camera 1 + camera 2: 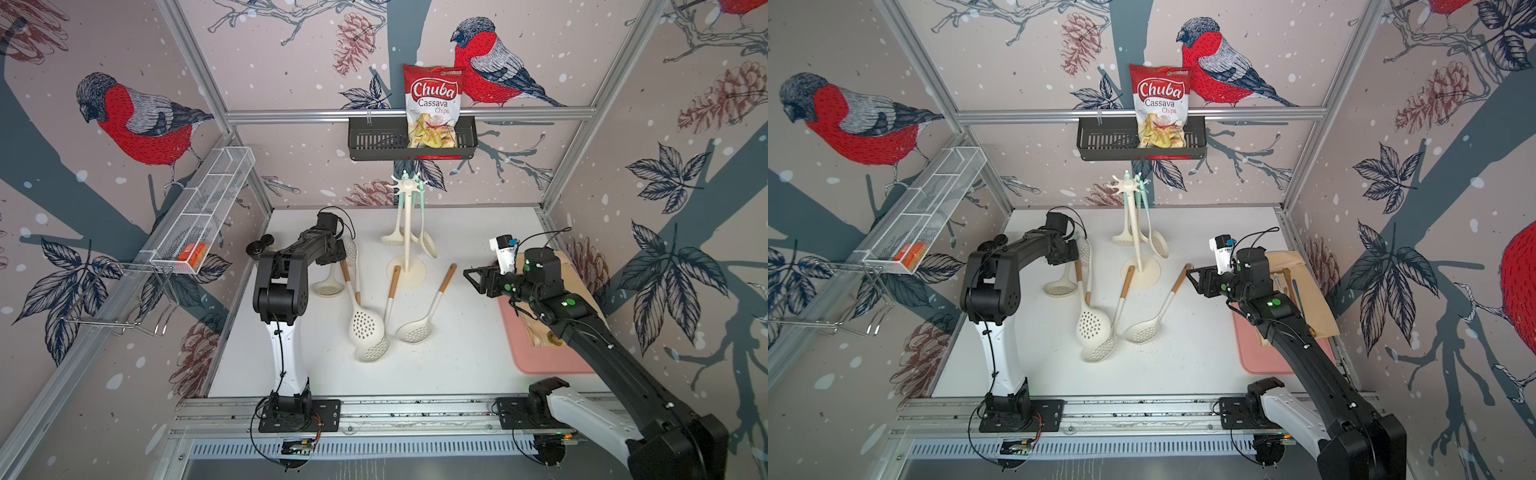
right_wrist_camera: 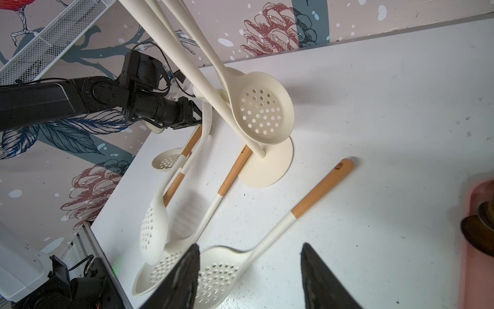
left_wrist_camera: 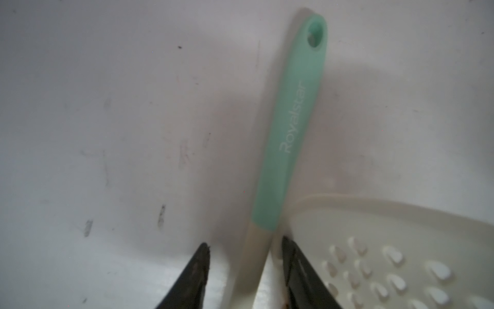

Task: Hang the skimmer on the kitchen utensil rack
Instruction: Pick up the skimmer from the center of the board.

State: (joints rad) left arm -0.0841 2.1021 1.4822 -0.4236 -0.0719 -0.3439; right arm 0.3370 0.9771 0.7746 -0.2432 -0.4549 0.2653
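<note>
Pickup: my left gripper (image 3: 244, 244) straddles the skimmer (image 3: 291, 120) unclenched, my right gripper (image 2: 251, 248) gapes empty; next I should clamp, then lift.

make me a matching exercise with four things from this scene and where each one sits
Things:
1. chips bag
2. orange packet
3. mint-handled skimmer
4. kitchen utensil rack

Places:
A. between the jaws of the left gripper
B. standing on the table, with hanging skimmers on it
C. in the black slotted basket
D. in the white wire mesh shelf

Pairs: 1-C, 2-D, 3-A, 4-B
</note>
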